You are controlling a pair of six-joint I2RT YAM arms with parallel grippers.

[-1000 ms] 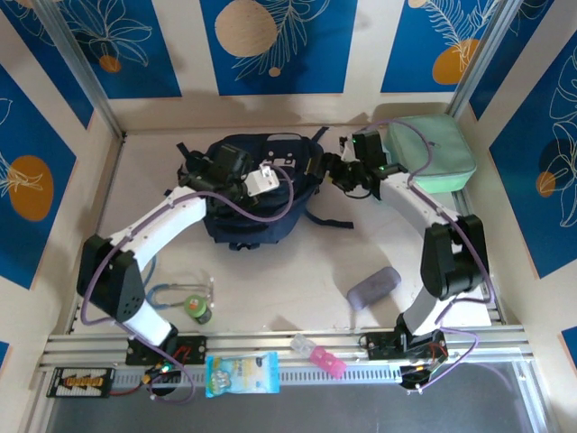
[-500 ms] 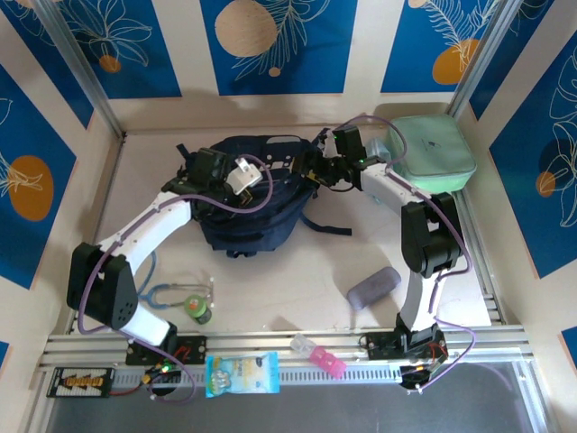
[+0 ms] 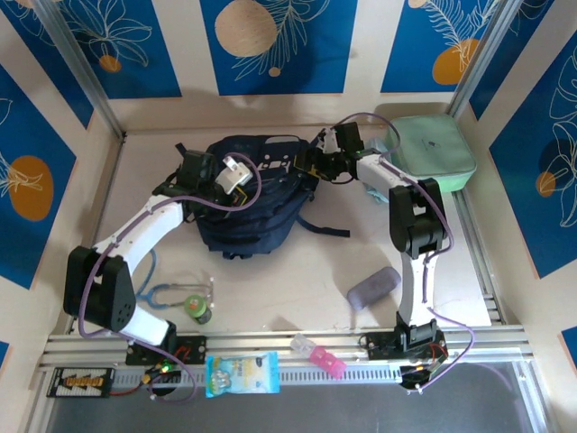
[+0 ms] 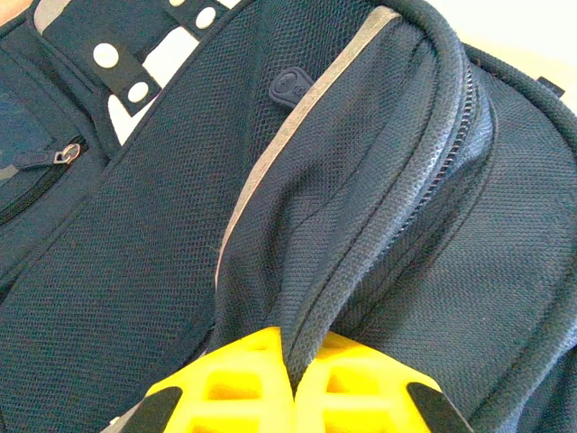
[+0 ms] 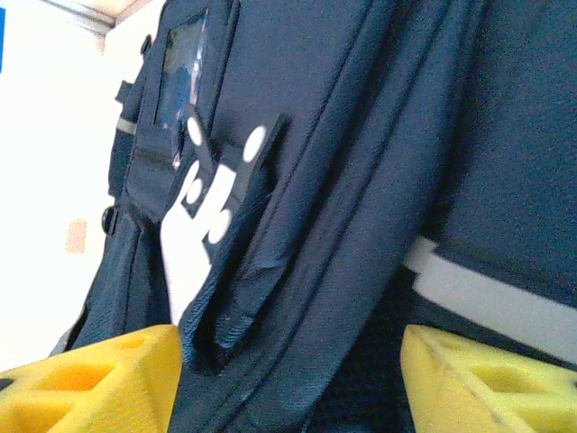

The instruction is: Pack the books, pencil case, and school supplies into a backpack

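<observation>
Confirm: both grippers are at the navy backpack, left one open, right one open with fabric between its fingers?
One thing is wrong: the left gripper is not open. The left wrist view shows its yellow fingers shut on a fold of the navy backpack. The right gripper is open with fabric between its fingers, as you said.

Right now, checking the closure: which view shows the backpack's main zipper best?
Left wrist: the zipper runs close, teeth sharp. Top external shows the whole backpack, its zipper too small; right wrist, blurred folds.
</observation>
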